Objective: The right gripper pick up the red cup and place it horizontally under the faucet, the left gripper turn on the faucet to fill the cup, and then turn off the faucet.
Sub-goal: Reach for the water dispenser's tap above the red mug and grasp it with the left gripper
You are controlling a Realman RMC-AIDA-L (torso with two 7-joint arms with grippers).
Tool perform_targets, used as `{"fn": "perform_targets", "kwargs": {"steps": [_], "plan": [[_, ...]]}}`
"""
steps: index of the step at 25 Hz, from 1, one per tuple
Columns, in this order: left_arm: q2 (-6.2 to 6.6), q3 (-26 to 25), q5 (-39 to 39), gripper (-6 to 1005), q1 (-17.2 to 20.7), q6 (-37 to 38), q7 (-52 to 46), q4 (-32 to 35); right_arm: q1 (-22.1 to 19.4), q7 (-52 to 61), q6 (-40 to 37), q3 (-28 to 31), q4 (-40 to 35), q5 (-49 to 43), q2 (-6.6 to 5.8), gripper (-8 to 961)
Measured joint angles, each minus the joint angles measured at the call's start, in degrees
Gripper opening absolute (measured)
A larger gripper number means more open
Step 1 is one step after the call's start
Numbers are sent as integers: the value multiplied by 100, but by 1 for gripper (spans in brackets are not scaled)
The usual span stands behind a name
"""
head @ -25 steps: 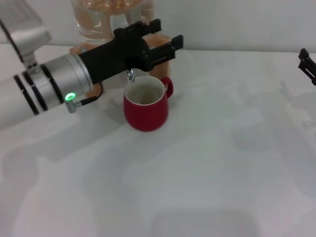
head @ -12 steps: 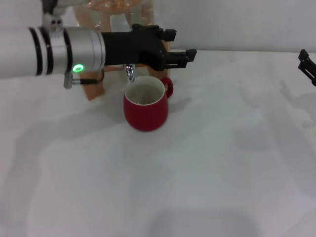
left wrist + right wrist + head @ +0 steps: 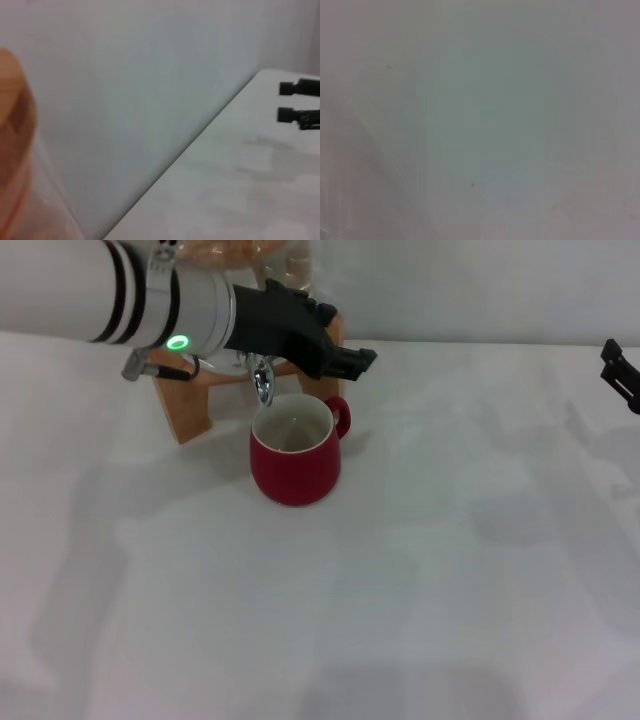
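While left claw (image 3: 345,358) crosses faucet (image 3: 262,382), wooden stand (image 3: 190,400) behind.

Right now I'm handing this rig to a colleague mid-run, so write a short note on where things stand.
Left gripper: up at the faucet, over the cup's rim; its fingers are open.
Right gripper: parked at the table's far right edge, apart from everything; its fingers look open in the left wrist view.
Cup: upright on the table, directly under the spout, handle pointing to the right.
Done: cup placed under the faucet.
Unclear: no stream is visible, and the fill level can't be judged.
Left: confirm the faucet is off, then retract the left arm.
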Motion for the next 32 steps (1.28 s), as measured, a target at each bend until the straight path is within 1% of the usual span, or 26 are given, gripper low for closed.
{"fn": "perform_targets", "kwargs": {"steps": [3,8,25,32], "plan": [[-32,2,262,756,-88,8,-117,4,0,5,1,-26,0,-2,2,858],[-34,-2,282,756,-101,32,-124,1,-1,12,5,-81,0,15,3,857],[-27,16,325,757,60,175,-55,-134,-15,147,20,-165,9,21,12,857],[-31,150,305,756,93,191,22,-103,-23,149,23,-166,9,20,16,857]]}}
